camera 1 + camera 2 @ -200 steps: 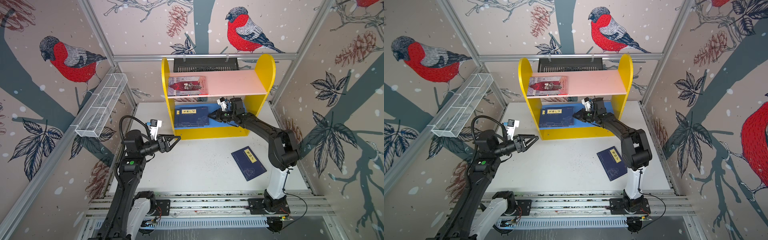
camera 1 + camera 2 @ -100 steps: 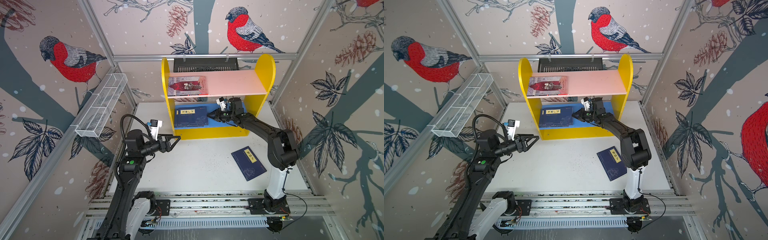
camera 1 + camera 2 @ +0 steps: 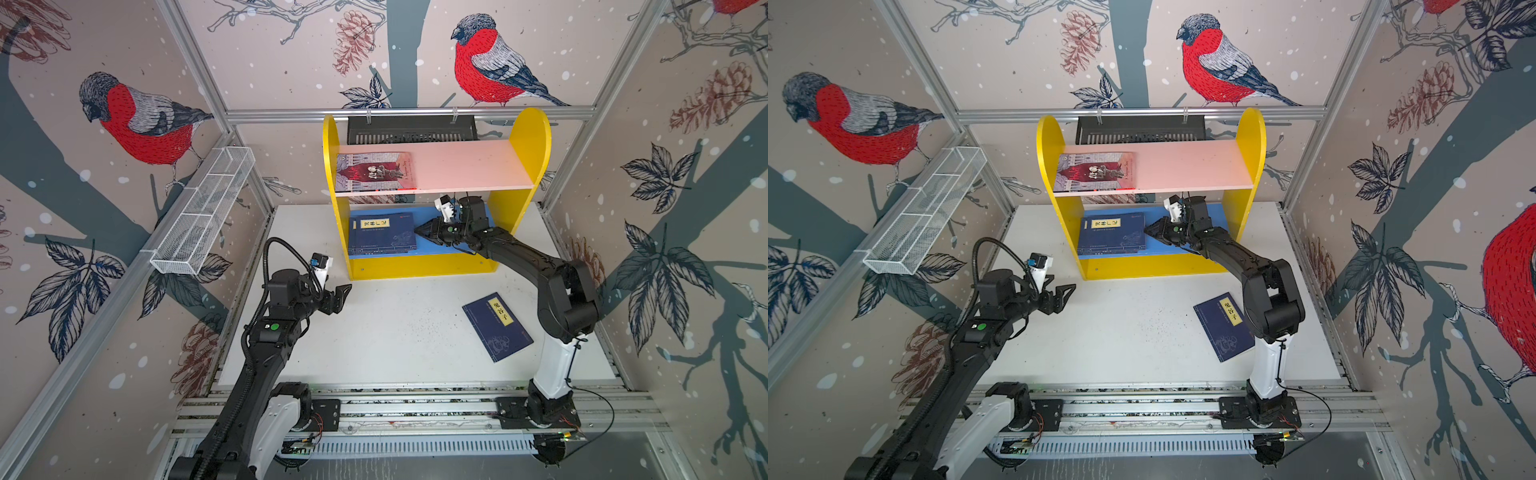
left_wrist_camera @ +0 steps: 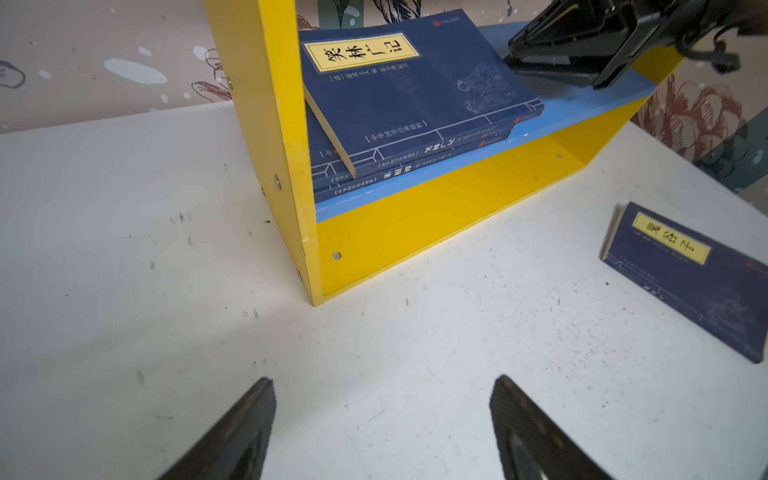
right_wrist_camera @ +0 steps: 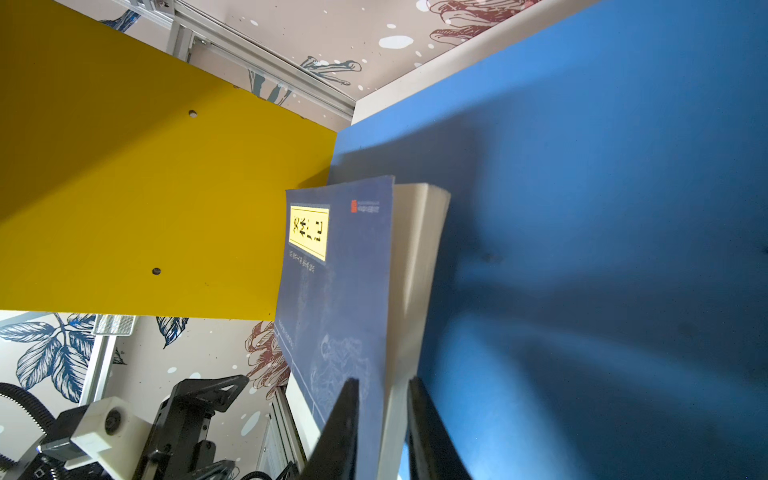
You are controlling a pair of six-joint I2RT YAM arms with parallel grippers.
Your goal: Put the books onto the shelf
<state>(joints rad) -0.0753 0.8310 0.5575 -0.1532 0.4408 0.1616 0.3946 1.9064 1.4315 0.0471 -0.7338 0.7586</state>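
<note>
Straddling top book [image 5: 336, 291] with right end effector [image 5: 382, 382], likely settling it on shelf's [image 3: 530, 137] lower stack [image 4: 415, 164]; pinched or slack, cannot tell. Lowering and turning left end effector [image 4: 382, 379] released aside. Leaving loose book [image 3: 496, 328] on tabletop [image 3: 395, 332].

The top navy book [image 4: 419, 91] of the stack on the shelf's blue board [image 4: 573, 112] carries a yellow label with 笑林广记 in black. The same title shows on the spine just under that cover, and a lower spine [image 4: 395, 172] reads 菜根谭. The navy book on the bench [image 3: 497, 327] has a yellow label reading 鬼谷子. The smaller print on these covers, and the lettering on the illustrated book [image 3: 375, 171] on the pink board [image 3: 469, 166], is too small to read.
</note>
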